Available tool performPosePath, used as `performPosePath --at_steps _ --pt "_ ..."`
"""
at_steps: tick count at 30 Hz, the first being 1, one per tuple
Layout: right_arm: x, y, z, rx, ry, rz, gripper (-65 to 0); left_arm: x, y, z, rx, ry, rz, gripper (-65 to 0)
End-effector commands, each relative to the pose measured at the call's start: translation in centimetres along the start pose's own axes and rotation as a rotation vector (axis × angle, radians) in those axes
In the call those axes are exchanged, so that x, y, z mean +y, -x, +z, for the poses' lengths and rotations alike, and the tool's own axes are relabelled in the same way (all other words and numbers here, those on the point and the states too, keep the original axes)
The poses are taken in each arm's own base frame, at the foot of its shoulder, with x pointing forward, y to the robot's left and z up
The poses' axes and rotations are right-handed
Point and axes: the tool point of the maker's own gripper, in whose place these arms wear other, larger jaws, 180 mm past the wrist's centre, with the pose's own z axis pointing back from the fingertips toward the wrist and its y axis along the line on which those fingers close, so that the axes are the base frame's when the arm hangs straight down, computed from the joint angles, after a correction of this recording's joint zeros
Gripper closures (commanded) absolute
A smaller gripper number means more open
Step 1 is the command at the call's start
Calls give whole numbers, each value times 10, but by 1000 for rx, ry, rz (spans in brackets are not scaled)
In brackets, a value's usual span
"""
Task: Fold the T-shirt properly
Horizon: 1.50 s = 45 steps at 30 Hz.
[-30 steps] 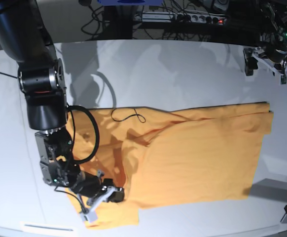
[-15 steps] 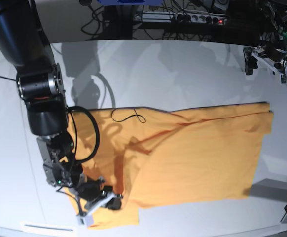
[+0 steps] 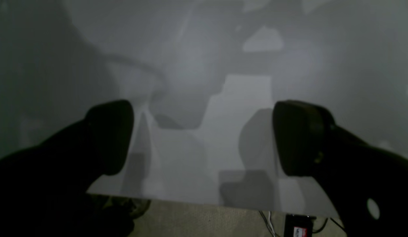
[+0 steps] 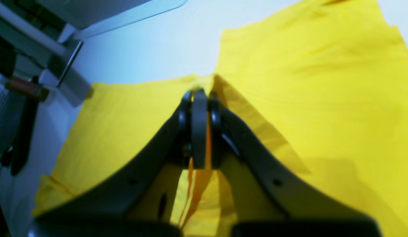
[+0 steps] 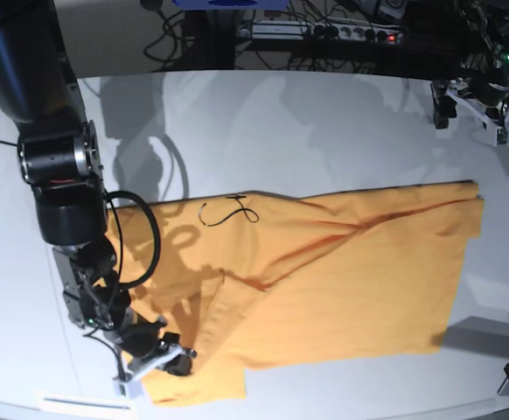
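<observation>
You have the large orange-yellow cotton T-shirt lying spread across the middle of the smooth white tabletop, its long straight edge reaching to the right side of the base view and its crumpled sleeve end at the lower left. A thin dark squiggle of trim sits on the cloth near its upper left edge.

Your right end effector is down at the lower left corner of the shirt in the base view, at the end of the black arm with its looped cable. In the right wrist view, the right end effector has its dark fingers pressed together, and a fold of the yellow cloth is pinched between them; a raised ridge of fabric runs from the fingertips away toward the far edge of the shirt. The cloth beside the grip is gathered into creases that fan out toward the shirt's middle.

Your left end effector is at the upper right of the base view, well apart from the shirt and above bare tabletop. In the left wrist view, the left end effector shows its two dark fingers spread wide with nothing between them, only grey tabletop and shadows beneath.
</observation>
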Motion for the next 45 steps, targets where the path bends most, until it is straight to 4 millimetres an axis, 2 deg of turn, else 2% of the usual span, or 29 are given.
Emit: performPosePath --at_steps 1,4,6,8,13,16,18,20,24,26,28,30,33,36,39,43,45 --pt "12 -32 -1 -72 -29 17 -1 5 -12 4 -33 -8 -21 -650" --pt "8 -26 -1 -58 -19 8 -6 5 -12 4 -34 -8 -22 -650" --pt "6 -24 -2 -53 -16 5 -44 5 -12 4 -34 -8 -22 -650" --pt "6 -20 -1 -45 -16 4 -123 5 -12 4 -34 -8 -22 -650" --pt "10 -16 1 -34 -31 17 -386 4 -12 4 -34 -6 -21 -650" --pt "7 -25 9 -62 -29 36 -498 4 -12 4 -35 -6 -22 -650" --pt "5 -23 13 -69 -31 34 -566 4 -12 4 -35 -6 -22 -650" --pt "0 -20 20 -73 -27 47 -598 4 -12 4 -35 -6 -22 -650" --pt "7 -2 37 -89 -56 80 -605 3 -14 3 -39 -6 -20 -650" --pt "0 9 51 -59 -47 108 -605 3 -16 3 -45 -4 -20 -650" --pt "2 21 62 -11 -53 142 -605 1 -17 2 -47 -1 -21 -650" --pt "-3 25 77 8 -41 143 -605 -11 -19 -4 -43 33 -44 -650" --pt "-16 13 109 -32 -1 106 -605 -31 -23 -14 -35 90 -78 -650" --pt "-20 6 132 -42 10 58 -605 -40 -32 -21 -53 112 -78 -650" --pt "-41 23 161 -15 31 -62 -576 -39 -33 -29 -52 114 -51 -650" --pt "-59 53 180 -21 71 -196 -538 -54 -26 -40 -9 146 -105 -650" --pt "-64 67 184 7 106 -249 -535 -53 -17 -43 28 109 -168 -650"
